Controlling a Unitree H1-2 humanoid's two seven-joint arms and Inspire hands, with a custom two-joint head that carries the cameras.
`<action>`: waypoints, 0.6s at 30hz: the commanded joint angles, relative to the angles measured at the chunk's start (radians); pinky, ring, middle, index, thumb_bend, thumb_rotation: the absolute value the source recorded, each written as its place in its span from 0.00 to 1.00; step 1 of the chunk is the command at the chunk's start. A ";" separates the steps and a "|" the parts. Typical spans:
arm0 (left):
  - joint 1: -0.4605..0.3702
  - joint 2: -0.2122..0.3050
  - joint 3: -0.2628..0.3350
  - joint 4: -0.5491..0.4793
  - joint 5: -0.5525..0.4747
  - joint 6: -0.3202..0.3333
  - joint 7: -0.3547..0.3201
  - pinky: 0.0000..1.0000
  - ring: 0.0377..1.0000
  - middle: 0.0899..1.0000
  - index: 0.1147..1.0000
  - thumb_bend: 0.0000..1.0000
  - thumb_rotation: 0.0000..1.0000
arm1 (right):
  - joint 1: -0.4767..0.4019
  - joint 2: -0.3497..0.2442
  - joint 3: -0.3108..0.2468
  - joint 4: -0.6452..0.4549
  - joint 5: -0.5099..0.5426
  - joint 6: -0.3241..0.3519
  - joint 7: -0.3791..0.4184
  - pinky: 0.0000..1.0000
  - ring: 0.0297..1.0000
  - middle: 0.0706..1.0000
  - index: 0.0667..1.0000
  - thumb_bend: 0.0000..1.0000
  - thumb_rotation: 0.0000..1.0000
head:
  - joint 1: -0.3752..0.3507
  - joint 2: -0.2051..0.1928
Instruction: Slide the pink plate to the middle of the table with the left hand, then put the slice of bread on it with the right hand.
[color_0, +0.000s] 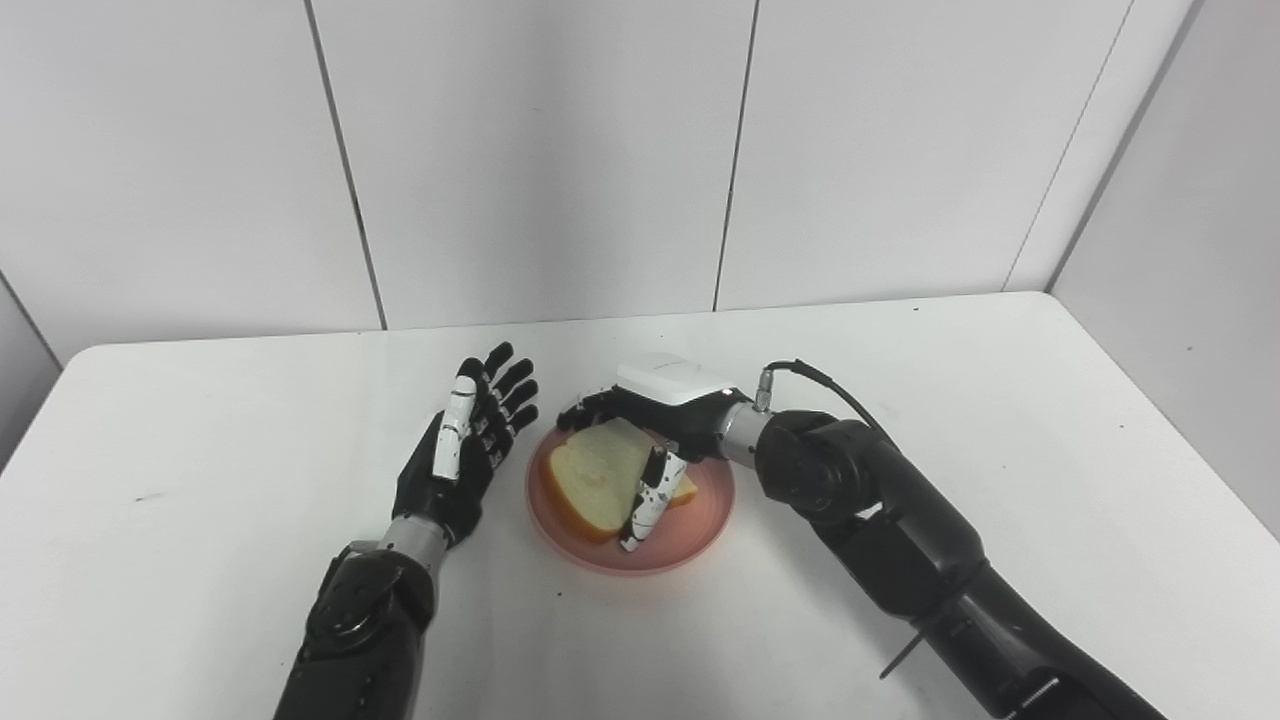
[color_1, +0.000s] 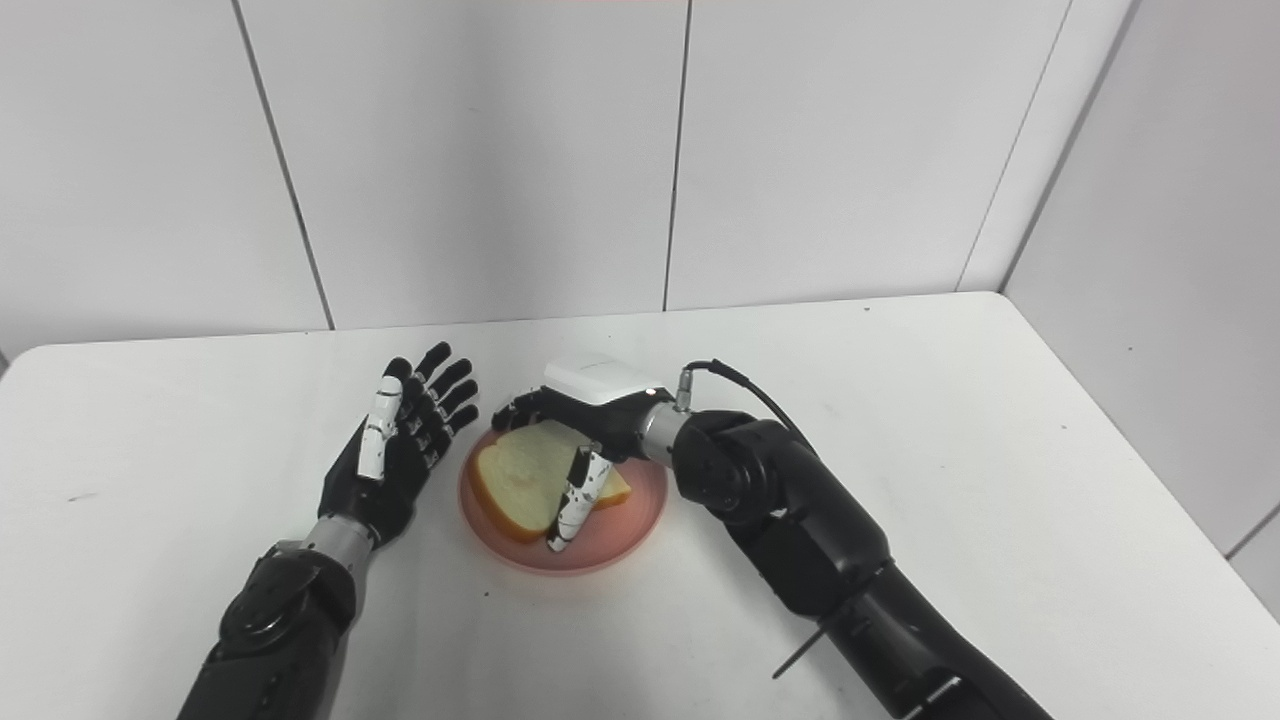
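Note:
The pink plate (color_0: 703, 522) lies near the middle of the white table. The slice of bread (color_0: 592, 470) rests on it, its far edge tilted up a little. My right hand (color_0: 652, 405) is over the plate from the right, with its thumb across the front of the bread and its fingers at the bread's far edge, closed on the slice. My left hand (color_0: 468, 442) is open just left of the plate, palm turned toward it and fingers spread, not touching it. The same scene shows in the right eye view, with the plate (color_1: 640, 515) and bread (color_1: 518, 470).
The white table (color_0: 980, 420) ends at white wall panels at the back and at the right. A cable (color_0: 820, 378) loops off my right wrist. Nothing else stands on the table.

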 joint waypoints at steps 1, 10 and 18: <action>0.041 -0.001 -0.007 0.042 0.020 0.068 0.018 0.94 0.95 0.94 0.94 0.56 1.00 | -0.040 -0.010 -0.026 -0.049 0.014 0.011 -0.009 0.69 0.79 0.83 0.85 0.96 0.35 | -0.001 0.001; 0.041 0.000 -0.009 0.042 0.020 0.061 0.014 0.95 0.94 0.94 0.94 0.55 1.00 | -0.054 -0.027 -0.035 -0.099 0.009 -0.002 0.003 0.83 0.95 0.97 0.96 0.95 0.41 | 0.001 0.003; 0.039 -0.001 -0.011 0.044 0.025 0.055 0.020 0.94 0.95 0.94 0.93 0.56 1.00 | -0.057 -0.025 -0.053 -0.155 0.007 0.013 0.011 0.84 0.92 0.95 0.95 0.97 0.40 | 0.000 0.005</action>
